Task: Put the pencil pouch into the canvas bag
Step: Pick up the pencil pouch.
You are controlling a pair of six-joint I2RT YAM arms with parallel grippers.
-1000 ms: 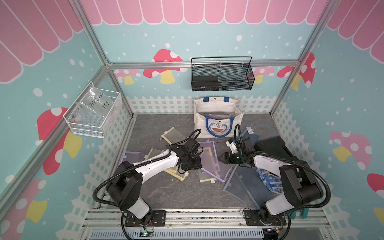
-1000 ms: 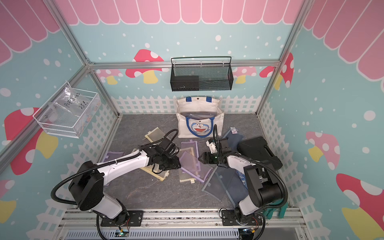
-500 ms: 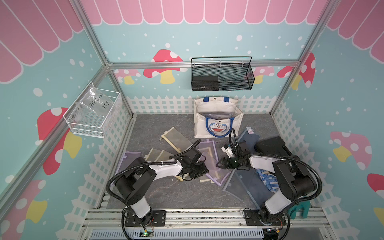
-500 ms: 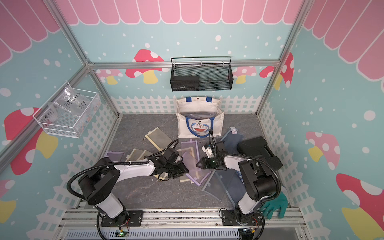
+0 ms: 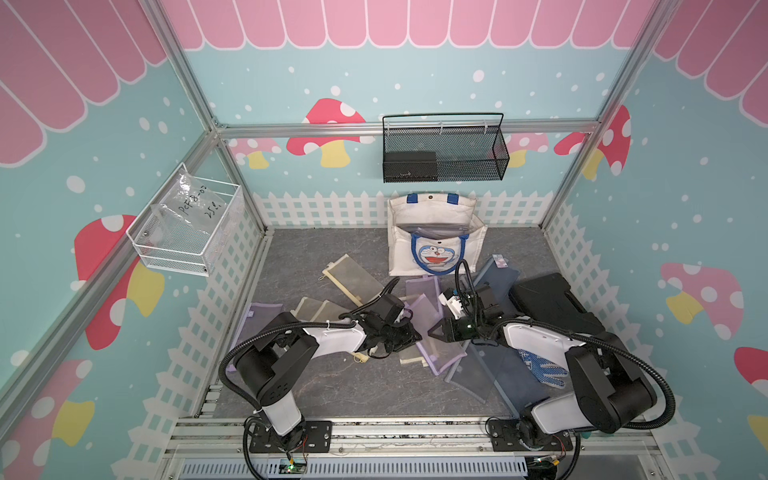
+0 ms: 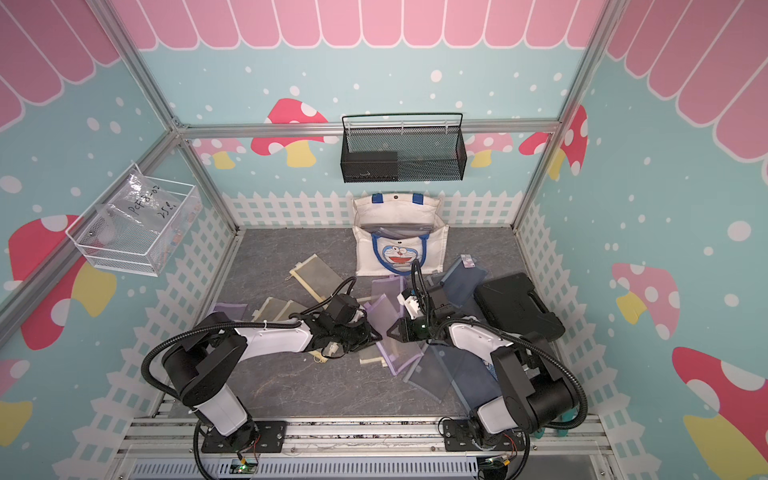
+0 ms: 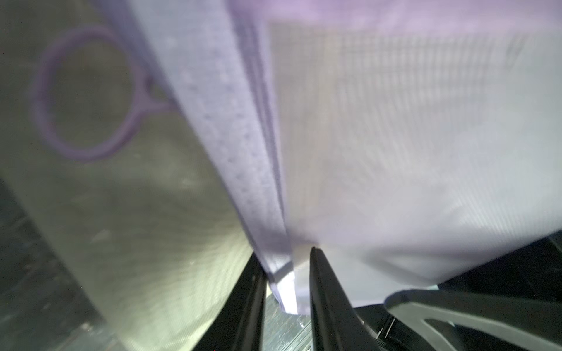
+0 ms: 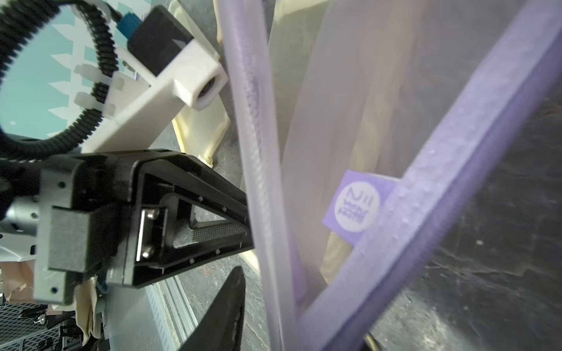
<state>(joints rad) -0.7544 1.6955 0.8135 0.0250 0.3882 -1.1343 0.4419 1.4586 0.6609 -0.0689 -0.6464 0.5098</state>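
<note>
The cream canvas bag (image 5: 436,245) (image 6: 399,245), with blue handles and a cat face, stands open at the back of the floor. A purple mesh pencil pouch (image 5: 426,313) (image 6: 384,313) is tipped up on edge at the centre, between both grippers. My left gripper (image 5: 415,334) (image 7: 286,258) is closing on one corner of it; in the left wrist view purple fabric (image 7: 395,152) fills the jaws. My right gripper (image 5: 434,330) meets the pouch from the opposite side. In the right wrist view one finger (image 8: 225,307) stands just clear of the pouch's edge (image 8: 261,182); the other is hidden behind it.
Several more pouches lie around: yellow ones (image 5: 353,278), blue-grey ones (image 5: 498,365), a purple one (image 5: 257,311) at the left fence. A black case (image 5: 552,303) and a blue glove (image 5: 540,368) lie under the right arm. A black wire-mesh basket (image 5: 442,153) and a white wire basket (image 5: 187,232) hang on the walls.
The left gripper has dropped, and both grippers have come together at the purple pouch in the centre. Their jaws have narrowed, and the pouch's edge now stands lifted off the floor.
</note>
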